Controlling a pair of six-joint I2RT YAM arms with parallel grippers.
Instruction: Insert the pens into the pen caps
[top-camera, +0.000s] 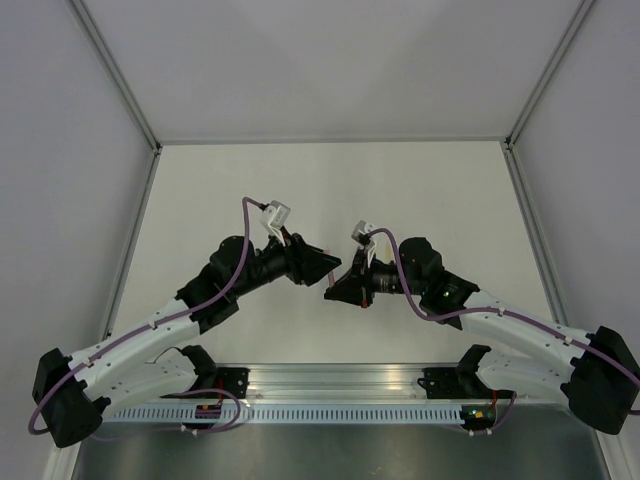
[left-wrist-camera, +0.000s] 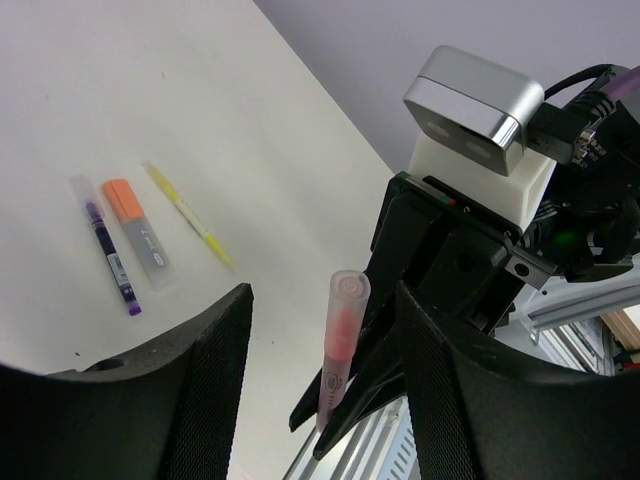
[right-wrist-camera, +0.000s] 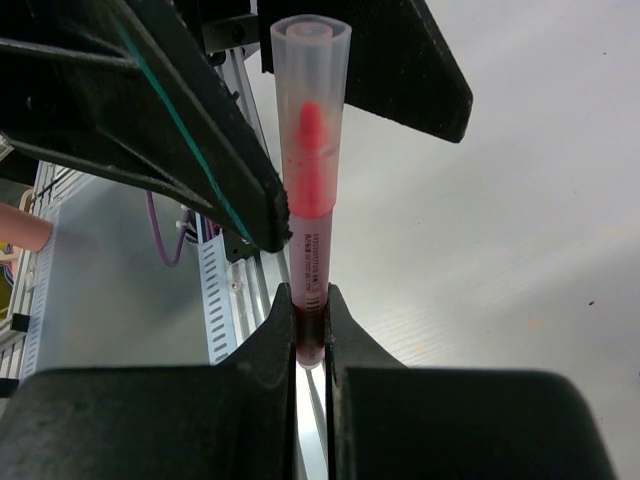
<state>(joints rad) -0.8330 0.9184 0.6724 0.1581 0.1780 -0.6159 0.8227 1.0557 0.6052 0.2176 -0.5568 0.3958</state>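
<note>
The pink pen (right-wrist-camera: 312, 270) stood upright with its pale cap (right-wrist-camera: 310, 110) over the red tip. That one looked done or close to it, though I couldn't tell if the cap was pushed fully home. The right claw (right-wrist-camera: 310, 322) was clamped tight on the barrel below. The left claw (left-wrist-camera: 320, 300) sat wide, a finger either side of the cap, gripping nothing. Out on the table (left-wrist-camera: 120, 80) lay the purple pen (left-wrist-camera: 108, 250), the grey pen (left-wrist-camera: 145, 240) with its orange end, and the yellow pen (left-wrist-camera: 190, 215) — three left, by my reckoning.
</note>
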